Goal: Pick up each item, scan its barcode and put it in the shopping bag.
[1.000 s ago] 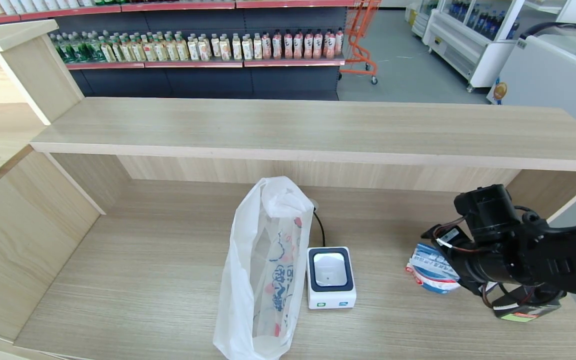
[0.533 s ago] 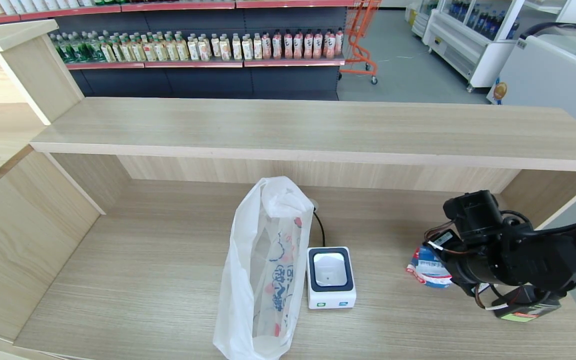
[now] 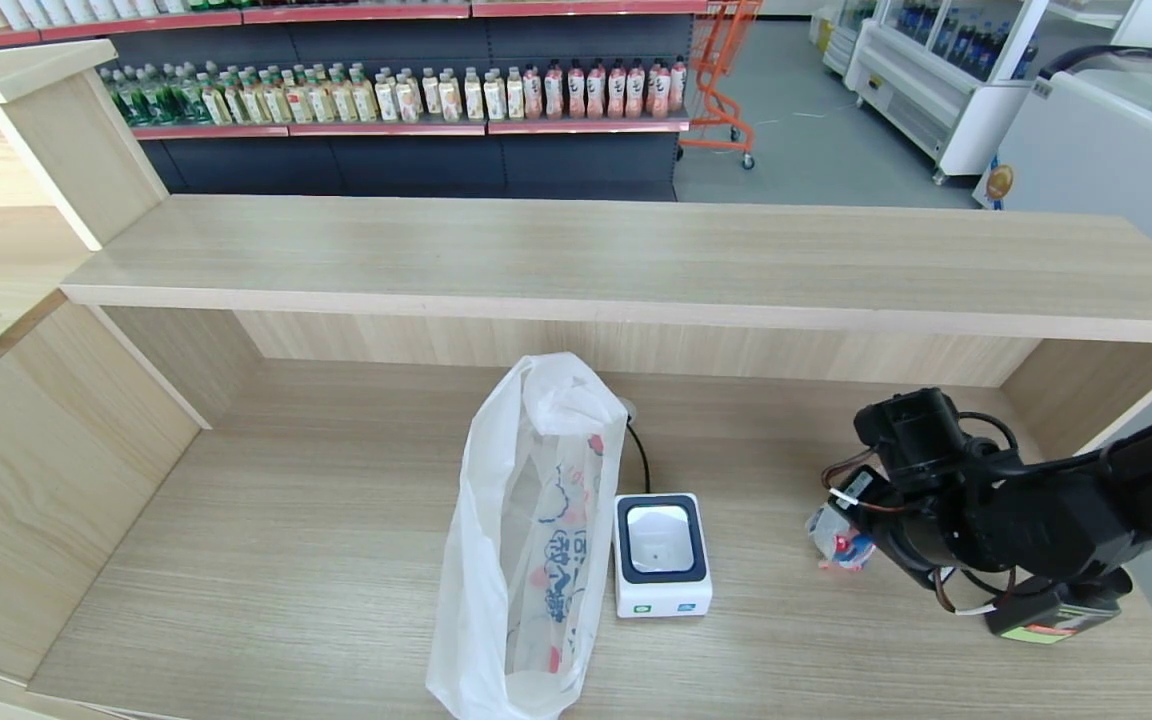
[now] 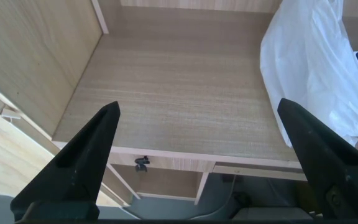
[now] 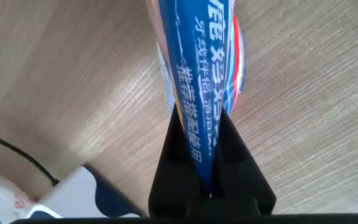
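My right gripper (image 3: 854, 512) is shut on a blue, white and red packet (image 3: 829, 530), holding it edge-on just above the counter to the right of the scanner (image 3: 661, 553). In the right wrist view the packet (image 5: 194, 68) sticks out from between the closed fingers (image 5: 229, 162), with a corner of the scanner (image 5: 82, 190) close by. The white plastic shopping bag (image 3: 526, 540) stands open just left of the scanner. My left gripper (image 4: 201, 155) hangs open over the counter's near left edge, with the bag (image 4: 316, 74) beside it.
A dark box with a green and orange label (image 3: 1051, 618) lies on the counter under my right arm. The scanner's black cable (image 3: 641, 455) runs back toward the counter's raised wooden shelf (image 3: 576, 260). Wooden side walls close in the left and right.
My right arm has lowered and its gripper has closed on the packet. The packet, flat on the counter a second ago, now sits edge-on in the gripper and slightly farther left.
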